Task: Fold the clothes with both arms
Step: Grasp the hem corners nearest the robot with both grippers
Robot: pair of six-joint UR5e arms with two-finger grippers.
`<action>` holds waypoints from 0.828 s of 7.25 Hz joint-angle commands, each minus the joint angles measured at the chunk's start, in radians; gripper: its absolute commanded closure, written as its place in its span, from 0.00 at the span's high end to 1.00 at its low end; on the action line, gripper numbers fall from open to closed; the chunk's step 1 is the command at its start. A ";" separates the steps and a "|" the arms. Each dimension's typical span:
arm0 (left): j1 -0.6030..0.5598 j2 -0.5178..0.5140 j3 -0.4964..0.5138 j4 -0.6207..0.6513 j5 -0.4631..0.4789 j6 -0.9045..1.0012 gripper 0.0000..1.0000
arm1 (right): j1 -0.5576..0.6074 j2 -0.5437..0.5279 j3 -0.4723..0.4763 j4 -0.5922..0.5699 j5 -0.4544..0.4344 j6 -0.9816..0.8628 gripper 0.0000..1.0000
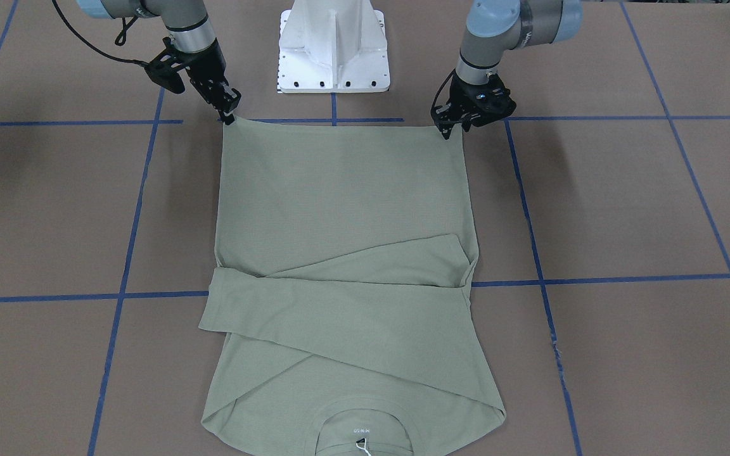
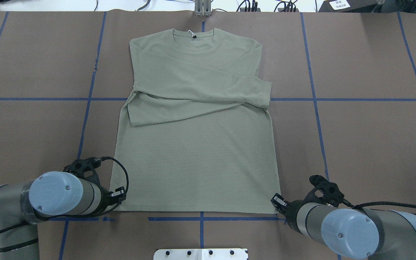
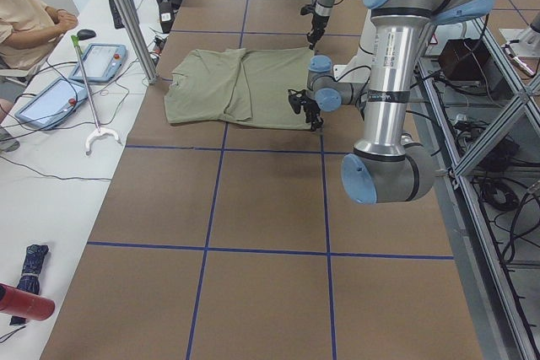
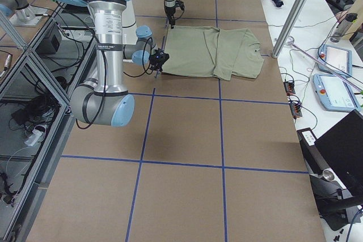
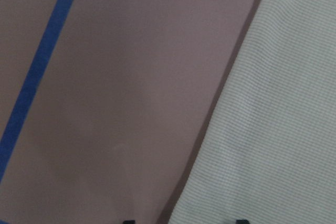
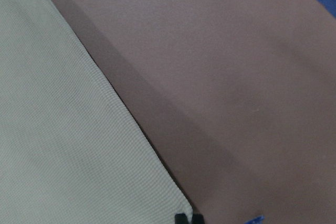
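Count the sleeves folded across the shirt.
2. In the overhead view, the top sleeve crosses the shirt to its right edge; the under sleeve ends at its left edge.

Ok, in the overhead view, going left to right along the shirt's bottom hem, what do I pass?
left arm → left gripper at the hem's corner → shirt → right gripper at the other hem corner → right arm
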State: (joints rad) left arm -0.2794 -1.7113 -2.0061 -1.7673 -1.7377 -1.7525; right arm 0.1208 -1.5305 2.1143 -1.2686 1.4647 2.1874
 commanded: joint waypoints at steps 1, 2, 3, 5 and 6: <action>0.000 -0.001 -0.005 0.003 -0.014 -0.002 0.00 | -0.001 0.001 0.001 0.000 -0.001 0.000 0.00; 0.012 -0.002 -0.006 0.005 -0.017 0.001 0.00 | -0.001 0.004 0.006 0.000 0.000 0.000 0.00; 0.020 -0.004 -0.022 0.005 -0.019 0.004 0.00 | 0.000 0.003 0.007 0.000 0.002 0.000 0.00; 0.080 0.010 -0.124 0.009 -0.020 -0.002 0.00 | 0.007 -0.016 0.042 0.000 0.002 0.000 0.00; 0.112 0.030 -0.172 0.008 -0.020 -0.008 0.00 | 0.002 -0.063 0.091 0.000 0.008 0.000 0.00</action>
State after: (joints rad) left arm -0.2094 -1.7006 -2.1182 -1.7597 -1.7575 -1.7540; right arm 0.1250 -1.5512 2.1586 -1.2682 1.4685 2.1875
